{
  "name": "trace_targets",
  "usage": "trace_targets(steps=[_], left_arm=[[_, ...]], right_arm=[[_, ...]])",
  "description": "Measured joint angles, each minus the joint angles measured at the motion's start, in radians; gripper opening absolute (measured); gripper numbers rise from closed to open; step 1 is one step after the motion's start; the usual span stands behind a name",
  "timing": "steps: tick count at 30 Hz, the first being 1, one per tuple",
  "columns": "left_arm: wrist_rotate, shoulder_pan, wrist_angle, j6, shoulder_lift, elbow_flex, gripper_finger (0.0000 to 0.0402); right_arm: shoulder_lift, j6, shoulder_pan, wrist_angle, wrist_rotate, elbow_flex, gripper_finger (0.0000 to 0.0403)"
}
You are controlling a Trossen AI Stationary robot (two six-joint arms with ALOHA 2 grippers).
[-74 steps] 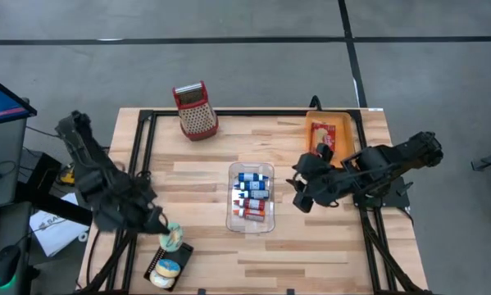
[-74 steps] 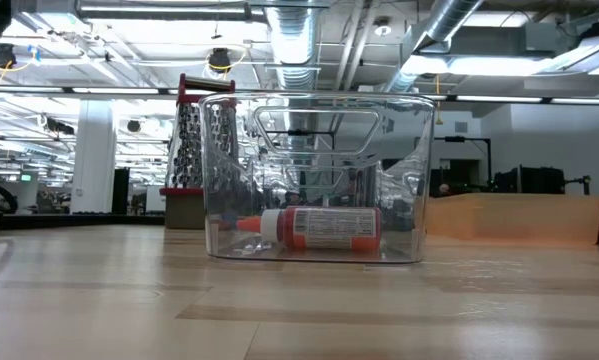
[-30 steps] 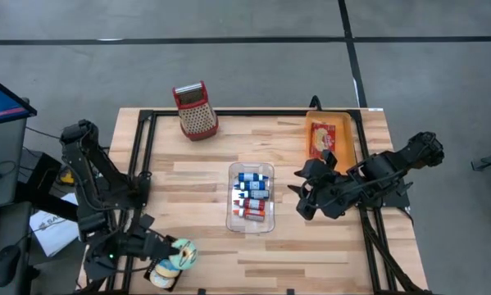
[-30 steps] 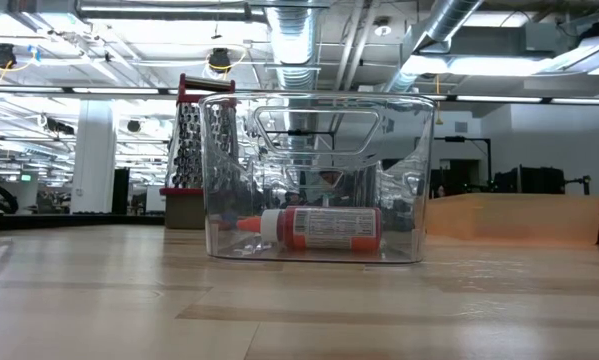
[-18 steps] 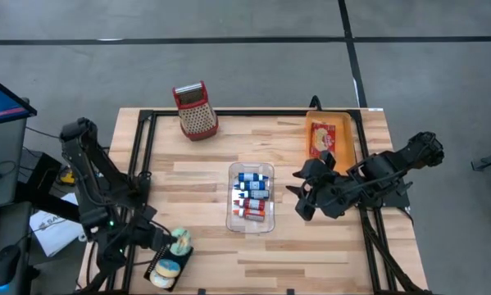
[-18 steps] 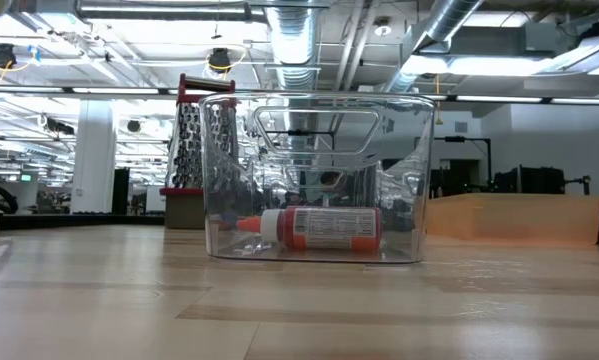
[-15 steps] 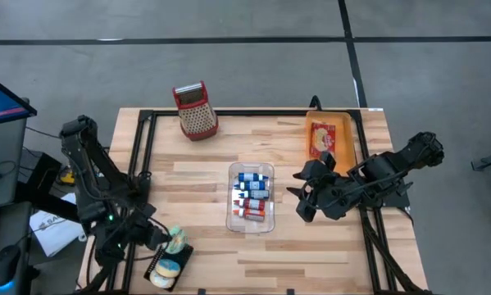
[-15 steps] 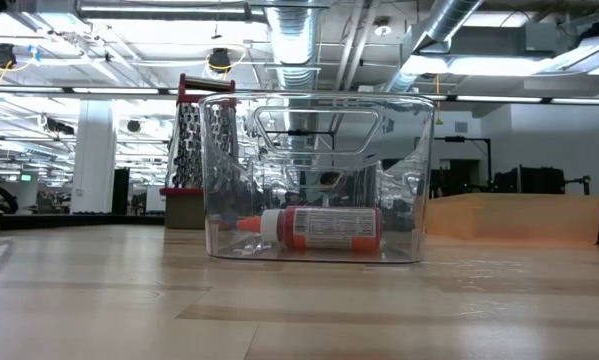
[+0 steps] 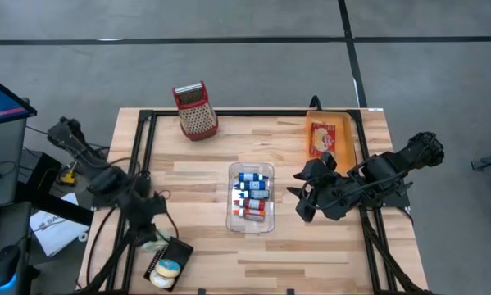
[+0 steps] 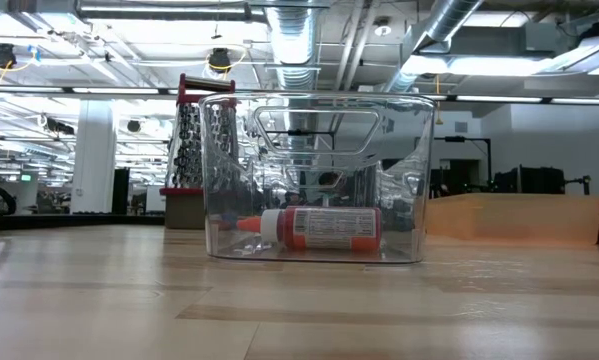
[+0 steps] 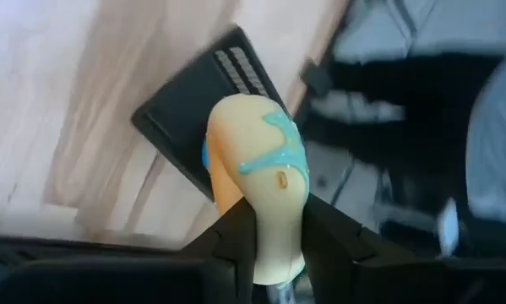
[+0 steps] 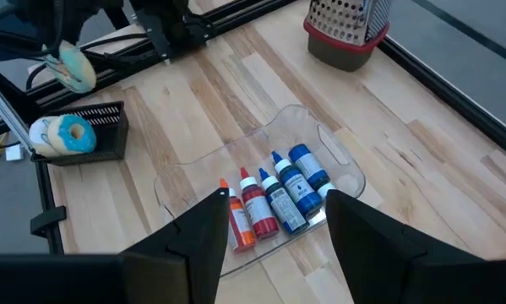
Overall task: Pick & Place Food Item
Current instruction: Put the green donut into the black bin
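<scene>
We're seeing the left gripper (image 11: 274,241) come down over the black tray (image 9: 169,264) edge, donut (image 11: 257,181) still pinched, arm stretched out flatter now.

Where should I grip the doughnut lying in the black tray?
Pinch the doughnut across one side of its ring, probably from straight above. It lies in the black tray, whose walls seem to block a sideways approach.

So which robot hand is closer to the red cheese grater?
Left. The left gripper holds a donut at the near-left corner; the right gripper hovers farther off, past the clear bin from the grater.
</scene>
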Motion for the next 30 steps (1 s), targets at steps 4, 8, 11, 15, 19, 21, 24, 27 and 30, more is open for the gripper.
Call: trace_targets(steps=[4,8,11,15,19,21,24,27,30], left_arm=[[0.187,0.161,-0.012,0.285,0.016,0.0,0.0079],[0.325,0.271,-0.008,0.552,0.067,0.0,0.0079],[0.417,0.314,-0.01,0.706,0.131,0.0,0.0079],[0.547,0.324,-0.008,0.825,0.216,0.0,0.0079],[0.614,0.332,0.011,0.878,0.254,0.0,0.0079],[0.616,0.361,0.05,0.875,0.254,0.0,0.0079],[0.629,0.43,0.114,0.841,0.229,-0.008,0.0079],[0.701,0.501,0.193,0.766,0.178,-0.085,0.008],[0.776,0.544,0.336,0.634,0.097,-0.203,0.008]], right_arm=[[0.001,0.016,0.0,-0.004,0.001,0.0,0.0191],[0.001,0.037,-0.001,-0.013,0.003,0.0,0.0191],[0.002,0.061,-0.003,-0.037,0.003,0.0,0.0191],[0.002,0.106,-0.003,-0.067,0.003,0.0,0.0191],[0.002,0.128,-0.002,-0.074,0.003,0.0,0.0191],[0.002,0.135,-0.002,-0.074,0.003,0.0,0.0191],[0.002,0.139,-0.002,-0.073,0.003,0.0,0.0191],[0.002,0.146,0.001,-0.076,0.004,0.0,0.0191],[0.002,0.161,0.011,-0.082,0.007,0.0,0.0191]])
